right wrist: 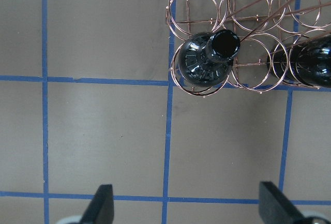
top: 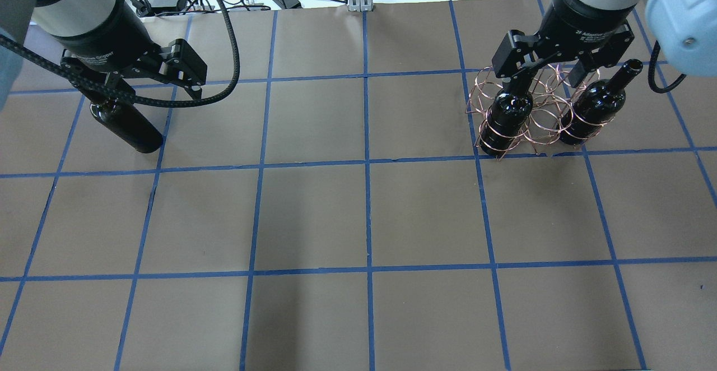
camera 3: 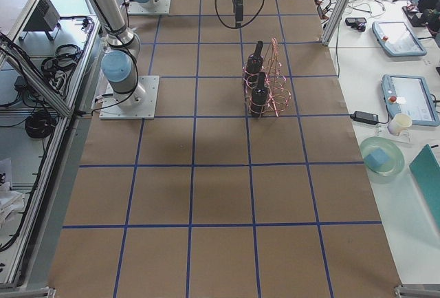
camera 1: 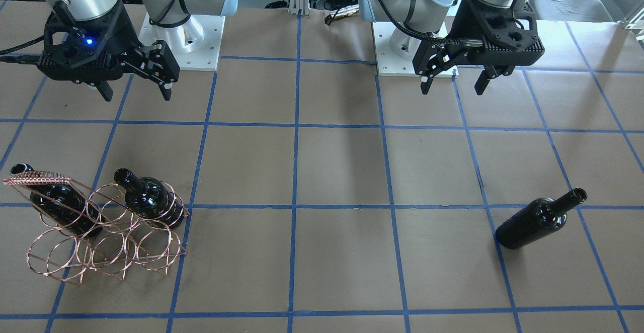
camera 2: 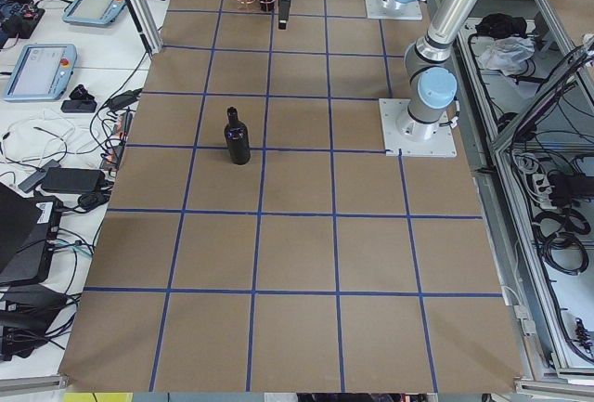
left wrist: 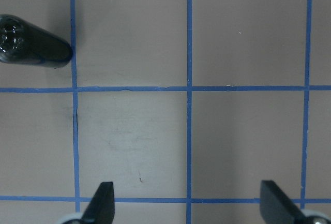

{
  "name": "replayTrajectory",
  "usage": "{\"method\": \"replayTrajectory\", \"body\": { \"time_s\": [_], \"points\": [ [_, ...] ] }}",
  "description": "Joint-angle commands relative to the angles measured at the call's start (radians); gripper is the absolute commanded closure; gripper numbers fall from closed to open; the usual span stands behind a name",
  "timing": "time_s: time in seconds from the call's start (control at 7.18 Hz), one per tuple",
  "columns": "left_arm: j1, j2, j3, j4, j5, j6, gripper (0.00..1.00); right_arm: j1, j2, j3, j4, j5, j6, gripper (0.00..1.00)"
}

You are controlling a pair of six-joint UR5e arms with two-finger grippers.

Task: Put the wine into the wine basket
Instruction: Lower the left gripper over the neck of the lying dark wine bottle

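A free black wine bottle (camera 1: 538,220) stands upright on the table on my left side; it also shows in the overhead view (top: 127,126), the exterior left view (camera 2: 238,136) and the left wrist view (left wrist: 32,47). My left gripper (camera 1: 453,89) hovers open and empty above and beside it (left wrist: 189,206). The copper wire wine basket (camera 1: 108,260) stands on my right side and holds two more black bottles (top: 507,113) (top: 595,105). My right gripper (top: 546,71) is open and empty above the basket; its wrist view (right wrist: 189,206) looks down on one bottle's mouth (right wrist: 223,44).
The brown table top (top: 364,219) carries a grid of blue tape. Both arm bases (camera 1: 181,36) (camera 1: 402,41) stand at the robot's edge. Cables and tablets (camera 2: 37,63) lie on a side bench beyond the table's far edge.
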Motion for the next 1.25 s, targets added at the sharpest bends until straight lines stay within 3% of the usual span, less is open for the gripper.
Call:
{"method": "replayTrajectory", "body": {
  "time_s": [0.0,0.28,0.7,1.11],
  "points": [
    [0.000,-0.001,0.000,-0.001,0.004,-0.002,0.00,0.000,0.000,0.000,0.001,0.000,0.000,0.00],
    [0.023,-0.007,0.012,0.006,-0.006,0.001,0.00,0.000,0.000,0.000,0.000,0.000,0.000,0.00],
    [0.211,-0.053,0.064,0.015,-0.016,0.176,0.00,0.000,0.000,0.000,0.000,0.000,0.000,0.00],
    [0.342,-0.229,0.197,0.091,-0.058,0.355,0.00,0.002,0.000,0.000,0.000,0.000,0.000,0.00]
  ]
}}
